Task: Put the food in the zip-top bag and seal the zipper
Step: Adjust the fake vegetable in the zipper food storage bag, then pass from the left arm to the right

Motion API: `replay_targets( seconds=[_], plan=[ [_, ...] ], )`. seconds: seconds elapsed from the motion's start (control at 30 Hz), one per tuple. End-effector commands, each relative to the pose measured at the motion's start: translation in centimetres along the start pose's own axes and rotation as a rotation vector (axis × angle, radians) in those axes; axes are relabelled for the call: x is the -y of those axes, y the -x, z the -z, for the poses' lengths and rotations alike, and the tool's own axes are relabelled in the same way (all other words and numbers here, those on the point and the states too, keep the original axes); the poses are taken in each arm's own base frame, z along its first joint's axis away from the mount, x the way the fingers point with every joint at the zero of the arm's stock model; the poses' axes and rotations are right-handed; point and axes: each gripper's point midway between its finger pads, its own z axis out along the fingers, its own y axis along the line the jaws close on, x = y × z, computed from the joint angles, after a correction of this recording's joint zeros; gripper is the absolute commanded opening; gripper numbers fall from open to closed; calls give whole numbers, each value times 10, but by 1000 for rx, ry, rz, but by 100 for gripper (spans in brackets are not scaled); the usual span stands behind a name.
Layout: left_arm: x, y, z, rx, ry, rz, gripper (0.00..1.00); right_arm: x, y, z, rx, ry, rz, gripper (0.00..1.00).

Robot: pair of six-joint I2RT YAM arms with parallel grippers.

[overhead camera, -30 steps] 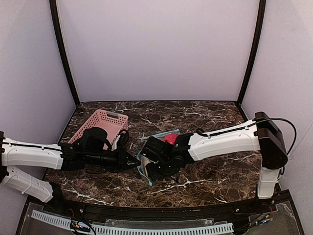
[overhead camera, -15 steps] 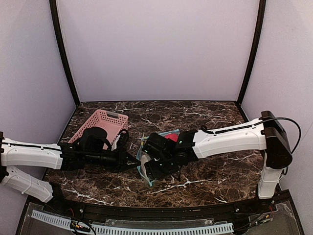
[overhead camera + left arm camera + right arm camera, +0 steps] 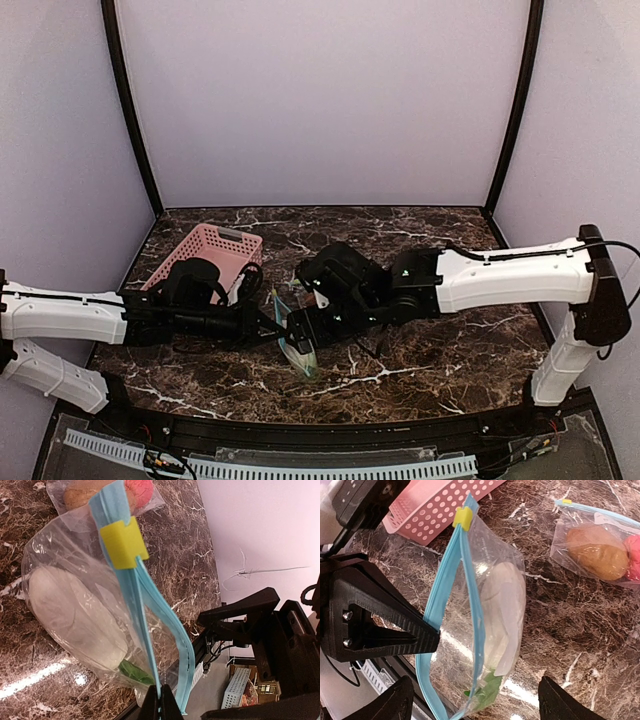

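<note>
Zip-top bag [image 3: 490, 610] with whitish piece [image 3: 502, 605] and green sprig [image 3: 487, 690] sits near the pink basket [image 3: 435, 505], its zipper strip [image 3: 150, 630] pinched between the left gripper's [image 3: 160, 700] closed jaws, so the right gripper [image 3: 475, 700], spread wide and empty, should likely pinch the yellow slider [image 3: 462, 517] squarely and draw it straight.

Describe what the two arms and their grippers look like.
The left arm and right arm have white link shells with black joints and wrists. A thin black cable loops along the right arm. The left gripper and right gripper are matte black with wedge-shaped fingers.
</note>
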Motion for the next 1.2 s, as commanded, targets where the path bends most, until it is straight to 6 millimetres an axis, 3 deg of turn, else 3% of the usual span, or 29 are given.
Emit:
replay_targets(
  seconds=[0.0,0.4,0.53,0.63,0.77,0.87,0.93,0.97,1.1,1.17],
  plan=[
    [10,7,6,29,-17,-25,1,-23,-1,-14,25,37,76,85],
    [10,9,6,37,-15,-19,1,-25,-3,-33,25,-122,173,87],
    [10,10,5,39,-18,-16,1,-15,-5,-39,12,-227,183,82],
    [12,10,5,42,-21,-16,1,-7,-7,-45,-6,-290,172,69],
    [11,11,6,48,-17,-11,1,-2,-6,-44,-4,-327,154,37],
    [11,12,7,54,-17,-8,2,1,-6,-42,-3,-326,135,19],
    [11,12,8,59,-15,-9,7,4,-6,-41,-7,-325,119,6],
    [10,13,10,65,-10,-11,15,5,-6,-40,-8,-321,109,0],
    [7,17,20,104,20,-25,48,12,-5,-37,-5,-288,74,0],
    [4,19,29,130,44,-37,57,14,-4,-32,0,-257,59,0]
  ],
)
